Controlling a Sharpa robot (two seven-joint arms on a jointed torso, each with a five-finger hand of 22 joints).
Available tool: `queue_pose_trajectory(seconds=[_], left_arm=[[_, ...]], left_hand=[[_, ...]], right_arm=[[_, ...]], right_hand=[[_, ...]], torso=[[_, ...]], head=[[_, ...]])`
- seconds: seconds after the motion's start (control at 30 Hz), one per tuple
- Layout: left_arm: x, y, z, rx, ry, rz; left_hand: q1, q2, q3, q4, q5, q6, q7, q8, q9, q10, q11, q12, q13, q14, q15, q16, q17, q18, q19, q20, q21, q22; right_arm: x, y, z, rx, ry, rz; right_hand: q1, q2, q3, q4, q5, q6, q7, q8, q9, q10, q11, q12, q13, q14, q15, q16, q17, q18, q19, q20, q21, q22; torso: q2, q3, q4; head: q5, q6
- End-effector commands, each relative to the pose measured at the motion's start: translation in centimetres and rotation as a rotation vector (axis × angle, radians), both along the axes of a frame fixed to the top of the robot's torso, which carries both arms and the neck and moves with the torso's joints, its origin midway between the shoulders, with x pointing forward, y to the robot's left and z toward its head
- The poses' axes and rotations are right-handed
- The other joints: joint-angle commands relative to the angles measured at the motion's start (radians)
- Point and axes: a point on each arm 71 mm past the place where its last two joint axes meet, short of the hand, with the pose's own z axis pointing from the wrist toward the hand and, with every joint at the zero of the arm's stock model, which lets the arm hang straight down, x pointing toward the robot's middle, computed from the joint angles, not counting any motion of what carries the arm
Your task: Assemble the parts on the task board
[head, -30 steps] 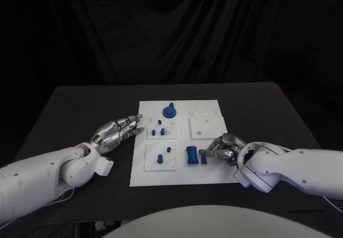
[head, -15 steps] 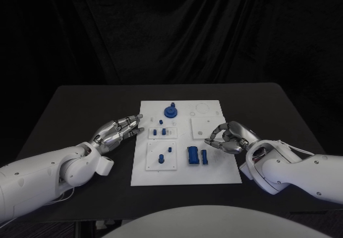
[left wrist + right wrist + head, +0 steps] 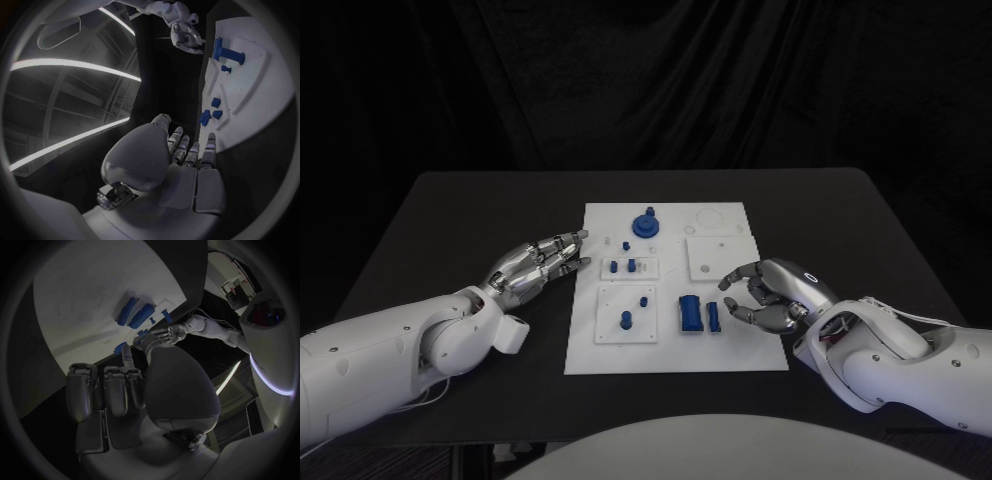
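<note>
While blue parts (image 3: 689, 313) lay on the task board (image 3: 733, 355), both the left hand (image 3: 538, 264) and the right hand (image 3: 769, 292) hovered spread, holding nothing.

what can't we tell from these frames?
- Head view: whether the left hand touches the task board edge; fingers overlap it.
- Head view: small blue parts too small to tell seated or loose.
- Right wrist view: right hand covers the near board.
</note>
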Motion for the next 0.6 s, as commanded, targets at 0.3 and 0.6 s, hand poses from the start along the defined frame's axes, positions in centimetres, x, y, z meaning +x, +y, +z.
queue_pose_trajectory(seconds=[0.3, 0.6], left_arm=[[-0.1, 0.0, 0.1, -0.016, -0.008, 0.003], [-0.1, -0.1, 0.0, -0.016, -0.006, 0.001]], left_hand=[[0.008, -0.001, 0.007, 0.001, 0.001, -0.002, 0.002, 0.003, 0.001, -0.001, 0.003, 0.002, 0.001, 0.000, 0.004, 0.003, 0.001, 0.010, 0.005, 0.000, 0.006, 0.000], [0.008, -0.001, 0.007, 0.001, 0.001, -0.002, 0.002, 0.003, 0.001, -0.001, 0.003, 0.002, 0.001, 0.000, 0.004, 0.003, 0.001, 0.010, 0.005, 0.000, 0.006, 0.000]], right_arm=[[-0.7, 0.7, -1.5, -0.095, 0.030, 0.101], [-0.6, 0.9, -1.9, -0.110, 0.053, 0.100]], right_hand=[[-0.010, -0.110, 0.363, -0.064, -0.330, 0.006, -0.006, -0.127, -0.109, 0.103, -0.017, 0.003, 0.263, 0.104, -0.019, 0.003, 0.263, -0.016, 0.077, -0.015, 0.002, 0.243], [-0.034, -0.110, 0.382, -0.080, -0.351, 0.002, -0.006, -0.138, -0.120, 0.103, -0.017, 0.003, 0.263, 0.104, -0.019, 0.003, 0.263, -0.014, 0.073, -0.015, -0.004, 0.241]], torso=[[0.003, 0.0028, -0.0013], [0.002, 0.0022, -0.0007]], head=[[-0.001, 0.000], [-0.003, 0.000]])
